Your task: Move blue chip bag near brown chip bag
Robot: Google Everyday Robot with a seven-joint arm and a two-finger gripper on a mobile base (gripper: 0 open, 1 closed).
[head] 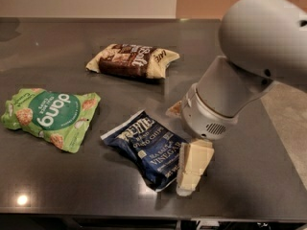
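The blue chip bag lies flat on the dark table, near the front middle. The brown chip bag lies further back, a little to the left, apart from the blue one. My gripper hangs down from the grey arm at the right front corner of the blue bag. It overlaps that corner of the bag in the view. Whether it touches the bag cannot be told.
A green "dang" bag lies on the left side of the table. The table's front edge runs just below the blue bag and the gripper. The right edge lies behind the arm, with floor beyond.
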